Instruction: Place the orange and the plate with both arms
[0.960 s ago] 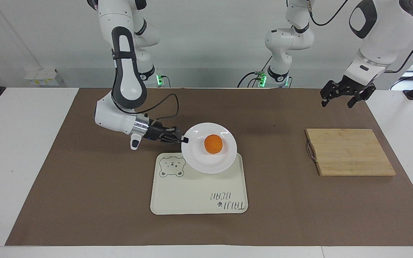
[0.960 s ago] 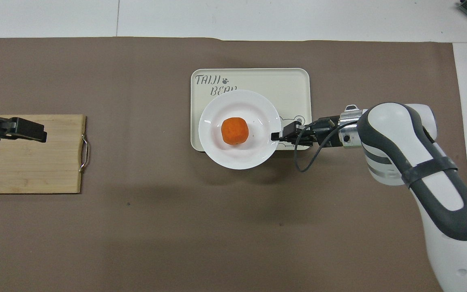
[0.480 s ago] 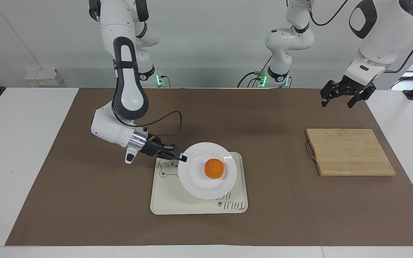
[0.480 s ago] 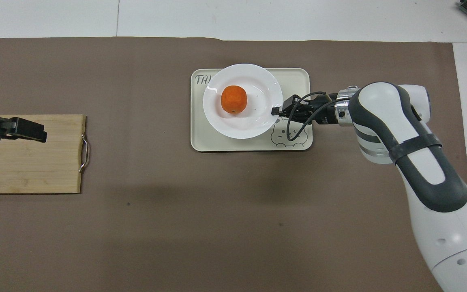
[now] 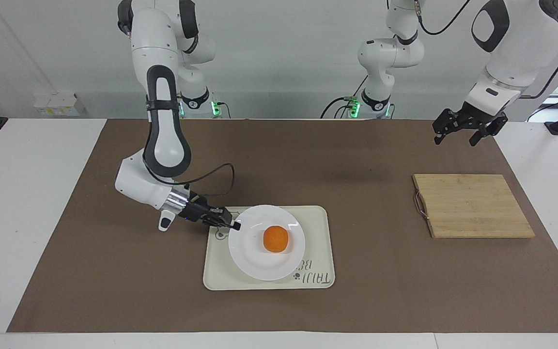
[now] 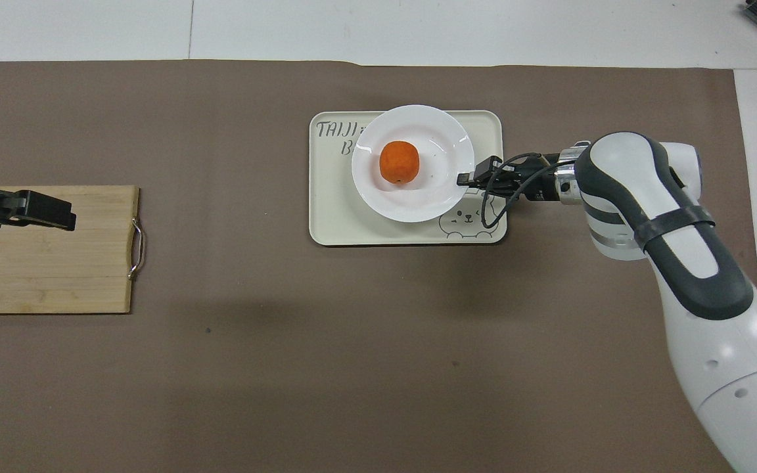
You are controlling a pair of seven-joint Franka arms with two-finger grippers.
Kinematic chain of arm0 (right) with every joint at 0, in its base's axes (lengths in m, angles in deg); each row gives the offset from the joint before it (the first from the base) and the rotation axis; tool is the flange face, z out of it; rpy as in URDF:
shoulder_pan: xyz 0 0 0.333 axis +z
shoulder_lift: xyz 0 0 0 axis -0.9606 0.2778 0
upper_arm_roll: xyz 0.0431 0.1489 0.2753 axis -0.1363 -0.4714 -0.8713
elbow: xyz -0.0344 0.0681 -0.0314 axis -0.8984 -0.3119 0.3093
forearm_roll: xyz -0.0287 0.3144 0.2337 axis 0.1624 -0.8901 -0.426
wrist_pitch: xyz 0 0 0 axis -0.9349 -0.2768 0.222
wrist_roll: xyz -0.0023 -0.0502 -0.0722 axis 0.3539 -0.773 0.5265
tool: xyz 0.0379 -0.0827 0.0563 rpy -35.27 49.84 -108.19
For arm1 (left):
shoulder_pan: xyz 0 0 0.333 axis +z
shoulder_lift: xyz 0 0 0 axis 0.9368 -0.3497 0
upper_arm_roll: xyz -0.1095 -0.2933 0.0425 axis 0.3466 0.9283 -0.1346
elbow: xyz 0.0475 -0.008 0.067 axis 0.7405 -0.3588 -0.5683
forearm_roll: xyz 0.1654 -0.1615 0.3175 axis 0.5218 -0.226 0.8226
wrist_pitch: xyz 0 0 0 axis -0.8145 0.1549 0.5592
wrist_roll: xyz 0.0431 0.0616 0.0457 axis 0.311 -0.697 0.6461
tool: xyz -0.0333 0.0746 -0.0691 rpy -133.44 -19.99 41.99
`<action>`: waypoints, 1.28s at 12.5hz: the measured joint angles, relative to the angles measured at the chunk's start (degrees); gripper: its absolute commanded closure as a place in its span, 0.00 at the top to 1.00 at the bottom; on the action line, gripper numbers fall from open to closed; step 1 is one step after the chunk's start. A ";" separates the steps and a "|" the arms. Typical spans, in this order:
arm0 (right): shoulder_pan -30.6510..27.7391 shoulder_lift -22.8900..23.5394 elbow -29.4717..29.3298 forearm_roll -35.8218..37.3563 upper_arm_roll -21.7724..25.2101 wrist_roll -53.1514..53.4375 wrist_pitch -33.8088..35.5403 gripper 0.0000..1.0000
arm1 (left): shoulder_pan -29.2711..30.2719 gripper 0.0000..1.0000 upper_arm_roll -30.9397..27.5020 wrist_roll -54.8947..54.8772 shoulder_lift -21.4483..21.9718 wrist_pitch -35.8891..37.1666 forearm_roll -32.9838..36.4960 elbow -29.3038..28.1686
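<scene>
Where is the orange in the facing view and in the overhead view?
Facing view: the orange lies on the plate, below the picture's middle.
Overhead view: the orange is above the middle, on the plate.
Shared landmark: the bear tray under the plate.

Readable text, one item: cream tray [image 5: 315,249] [image 6: 326,197], printed lettering "TAIJI BEAR" with a small paw mark after the first word. In the overhead view the plate [image 6: 434,190] covers the end of the second word; the facing view shows the lettering upside down. No other text, numbers or labels can be read.
</scene>
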 measured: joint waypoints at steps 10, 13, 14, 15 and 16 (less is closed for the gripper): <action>2.05 0.20 2.60 0.32 -0.09 -4.20 -1.95 1.00 | 0.00 1.00 0.00 0.00 0.00 0.00 0.00 0.00; 1.95 -0.51 -0.04 11.54 0.16 -3.97 -2.24 1.00 | 0.00 1.00 0.00 0.00 0.00 0.00 0.00 0.00; 1.78 -0.81 -0.76 14.62 0.32 -3.80 -2.25 1.00 | 0.00 1.00 0.00 0.00 0.00 0.00 0.00 0.00; 1.60 -1.26 -1.18 17.60 0.57 -3.74 -2.26 1.00 | 0.00 1.00 0.00 0.00 0.00 0.00 0.00 0.00; 1.54 -2.00 -1.44 21.70 0.98 -3.53 -2.26 1.00 | 0.00 1.00 0.00 0.00 0.00 0.00 0.00 0.00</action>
